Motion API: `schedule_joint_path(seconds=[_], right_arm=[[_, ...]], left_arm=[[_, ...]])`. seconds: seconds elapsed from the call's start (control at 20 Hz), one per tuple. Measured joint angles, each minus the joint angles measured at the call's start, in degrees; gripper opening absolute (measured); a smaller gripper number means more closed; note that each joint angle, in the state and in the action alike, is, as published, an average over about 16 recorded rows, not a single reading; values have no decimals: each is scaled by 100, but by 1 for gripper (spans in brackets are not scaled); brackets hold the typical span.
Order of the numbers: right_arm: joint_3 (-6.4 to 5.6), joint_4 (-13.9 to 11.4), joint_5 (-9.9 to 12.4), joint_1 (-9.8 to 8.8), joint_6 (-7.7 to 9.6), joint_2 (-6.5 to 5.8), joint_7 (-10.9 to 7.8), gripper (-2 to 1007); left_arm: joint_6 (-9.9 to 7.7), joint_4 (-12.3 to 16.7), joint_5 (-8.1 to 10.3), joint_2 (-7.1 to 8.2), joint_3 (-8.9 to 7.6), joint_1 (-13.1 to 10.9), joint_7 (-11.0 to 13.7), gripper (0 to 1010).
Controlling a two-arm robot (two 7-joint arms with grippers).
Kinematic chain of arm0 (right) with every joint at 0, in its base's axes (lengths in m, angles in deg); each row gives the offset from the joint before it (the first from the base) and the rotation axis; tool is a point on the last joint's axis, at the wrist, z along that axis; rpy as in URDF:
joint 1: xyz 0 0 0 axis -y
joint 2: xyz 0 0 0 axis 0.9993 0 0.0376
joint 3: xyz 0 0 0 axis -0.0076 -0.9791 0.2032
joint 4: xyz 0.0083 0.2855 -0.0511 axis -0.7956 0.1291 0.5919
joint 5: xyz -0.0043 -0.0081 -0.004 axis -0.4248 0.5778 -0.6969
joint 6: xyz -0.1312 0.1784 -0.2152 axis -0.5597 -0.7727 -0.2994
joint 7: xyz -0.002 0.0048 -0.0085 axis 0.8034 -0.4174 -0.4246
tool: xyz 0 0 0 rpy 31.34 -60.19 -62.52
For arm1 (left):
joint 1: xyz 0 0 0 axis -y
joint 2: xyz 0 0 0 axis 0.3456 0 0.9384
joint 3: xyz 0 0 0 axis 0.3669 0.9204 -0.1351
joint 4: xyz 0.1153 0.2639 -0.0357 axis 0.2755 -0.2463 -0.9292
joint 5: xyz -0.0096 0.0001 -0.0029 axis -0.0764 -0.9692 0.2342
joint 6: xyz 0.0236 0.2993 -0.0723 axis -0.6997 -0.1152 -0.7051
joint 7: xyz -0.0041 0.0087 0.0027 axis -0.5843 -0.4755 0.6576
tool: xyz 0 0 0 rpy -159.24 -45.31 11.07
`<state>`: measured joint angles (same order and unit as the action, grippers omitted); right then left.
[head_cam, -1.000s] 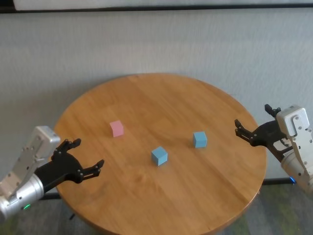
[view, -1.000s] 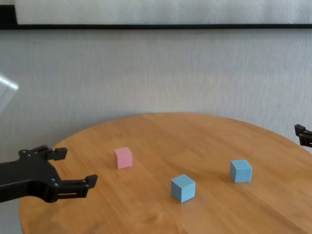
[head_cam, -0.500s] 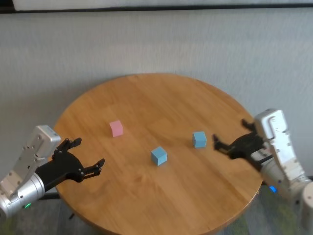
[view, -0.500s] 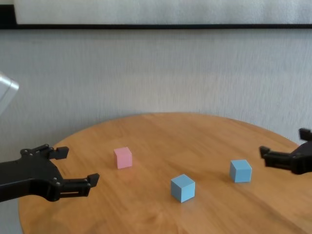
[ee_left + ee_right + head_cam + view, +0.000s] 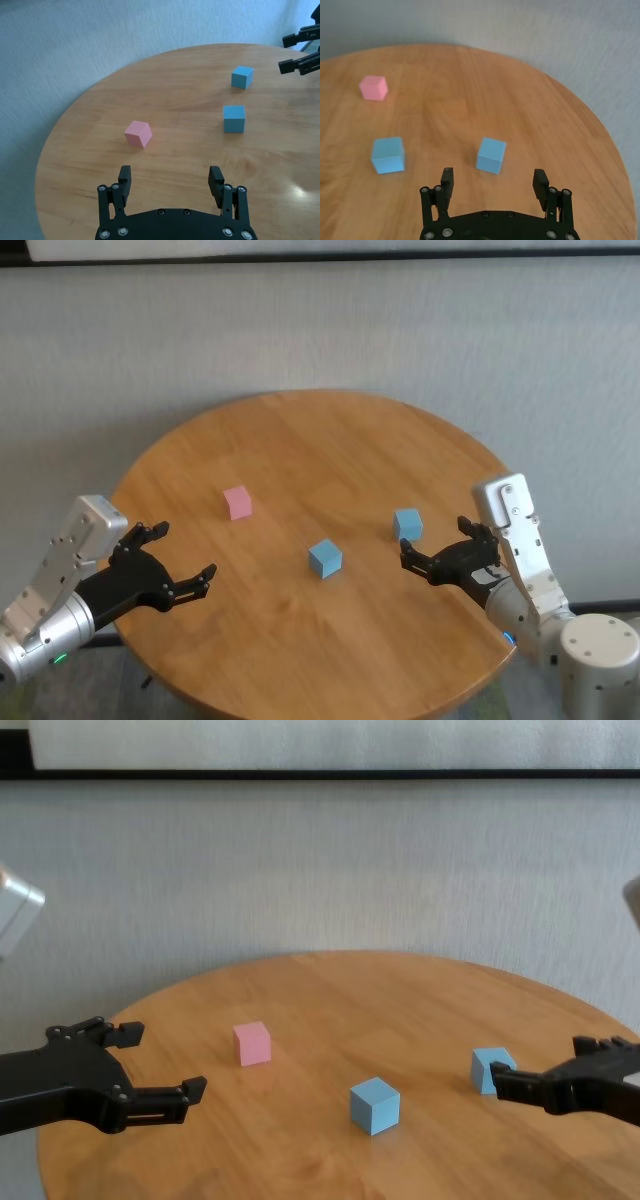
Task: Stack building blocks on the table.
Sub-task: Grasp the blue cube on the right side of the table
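Three cubes lie apart on the round wooden table (image 5: 330, 440): a pink block (image 5: 238, 502) at the left, a light blue block (image 5: 325, 558) in the middle and a second light blue block (image 5: 407, 524) at the right. My right gripper (image 5: 433, 543) is open and empty, hovering just short of the right blue block (image 5: 491, 155), which sits ahead between its fingers in the right wrist view. My left gripper (image 5: 184, 551) is open and empty over the table's left edge, with the pink block (image 5: 138, 134) ahead of it.
A pale textured wall stands behind the table. The table's rim (image 5: 60, 1140) lies under my left gripper (image 5: 163, 1060). The right gripper (image 5: 300, 50) shows far off in the left wrist view. Bare wood surrounds the blocks.
My right gripper has swung in from beyond the table's right edge to just beside the right blue block. The left gripper has barely moved. The blocks have not moved.
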<state>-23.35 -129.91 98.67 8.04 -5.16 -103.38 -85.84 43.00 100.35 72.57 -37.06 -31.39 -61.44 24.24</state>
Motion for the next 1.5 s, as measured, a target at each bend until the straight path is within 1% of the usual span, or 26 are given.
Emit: schedule_joint_path(seconds=[0.1,0.2,0.45,1.0,1.25,1.5], right_arm=[[5,135,-39,54,71,136,68,1001],[9,283,-92,117,103,261,136,1001],[22,660,-257,292,95,544,282,1001],[34,1416,-525,687,-155,1052,376,1001],[14,1744,-622,844,-254,1237,419,1000],[-16,2034,-700,974,-346,1385,434,1000]], left_arm=[[-3,-4,-2,-2,4,6,0,1001],[-6,-8,-3,-4,8,10,0,1001],[-11,-14,-6,-7,13,18,0,1001],[-17,-20,-10,-11,19,26,0,1001],[-19,-22,-11,-13,22,27,0,1001],[-20,-23,-11,-14,23,29,0,1001]])
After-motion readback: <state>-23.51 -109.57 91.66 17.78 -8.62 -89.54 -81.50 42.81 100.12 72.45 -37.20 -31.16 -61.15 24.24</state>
